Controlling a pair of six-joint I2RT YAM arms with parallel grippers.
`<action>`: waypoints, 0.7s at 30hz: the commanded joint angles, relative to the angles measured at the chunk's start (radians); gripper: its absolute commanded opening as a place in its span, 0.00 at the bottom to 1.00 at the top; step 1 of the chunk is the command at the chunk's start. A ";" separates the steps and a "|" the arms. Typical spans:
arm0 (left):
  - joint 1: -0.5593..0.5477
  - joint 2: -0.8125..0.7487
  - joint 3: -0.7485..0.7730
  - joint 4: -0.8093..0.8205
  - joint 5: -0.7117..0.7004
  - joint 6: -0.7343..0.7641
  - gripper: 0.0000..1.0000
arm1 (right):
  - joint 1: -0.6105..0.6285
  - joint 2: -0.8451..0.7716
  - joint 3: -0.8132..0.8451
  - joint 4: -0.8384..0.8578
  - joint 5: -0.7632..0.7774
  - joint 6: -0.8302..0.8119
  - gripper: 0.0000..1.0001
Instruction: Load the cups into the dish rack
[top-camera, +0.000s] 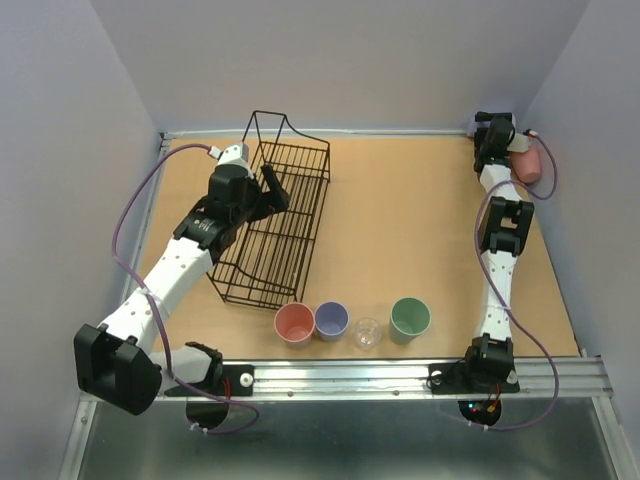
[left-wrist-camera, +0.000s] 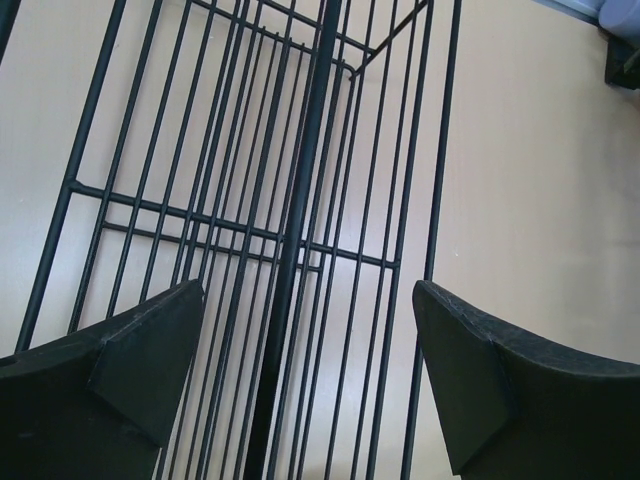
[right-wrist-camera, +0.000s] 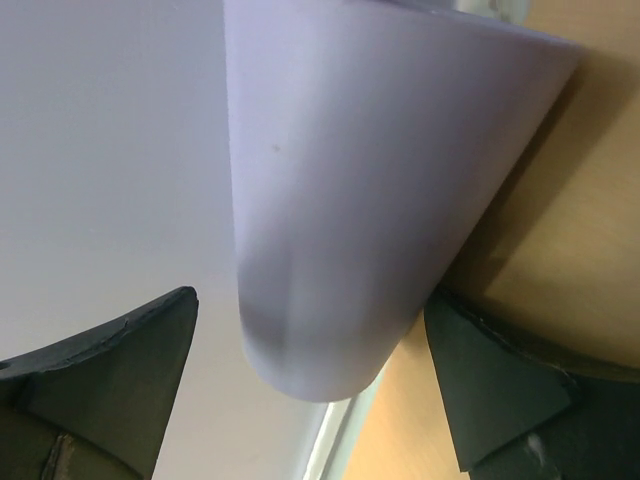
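Note:
The black wire dish rack (top-camera: 322, 190) stands on the table left of the middle, with no cup in it. My left gripper (top-camera: 272, 186) is open just above its bars (left-wrist-camera: 300, 200), holding nothing (left-wrist-camera: 308, 290). My right gripper (top-camera: 488, 126) is at the far right corner, open, with a lavender cup (right-wrist-camera: 380, 180) between its jaws (right-wrist-camera: 310, 300); the right finger (right-wrist-camera: 480, 370) is close to the cup. A salmon-pink cup (top-camera: 533, 160) lies by the right wall. Upright near the front edge stand a salmon-pink cup (top-camera: 295, 323), a lavender cup (top-camera: 331, 320), a clear cup (top-camera: 367, 333) and a mint green cup (top-camera: 410, 318).
Grey walls close in the table on the left, back and right. A metal rail (top-camera: 400, 372) with both arm bases runs along the near edge. Purple cables loop beside each arm.

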 joint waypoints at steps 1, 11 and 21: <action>-0.043 0.074 0.040 -0.064 -0.006 -0.037 0.96 | -0.014 0.102 0.031 -0.035 0.016 0.106 0.98; -0.091 0.201 0.138 -0.068 -0.040 -0.052 0.96 | -0.017 0.179 0.038 0.134 0.074 0.282 0.98; -0.135 0.316 0.261 -0.104 -0.072 -0.054 0.95 | -0.043 0.226 -0.023 0.272 0.090 0.480 0.90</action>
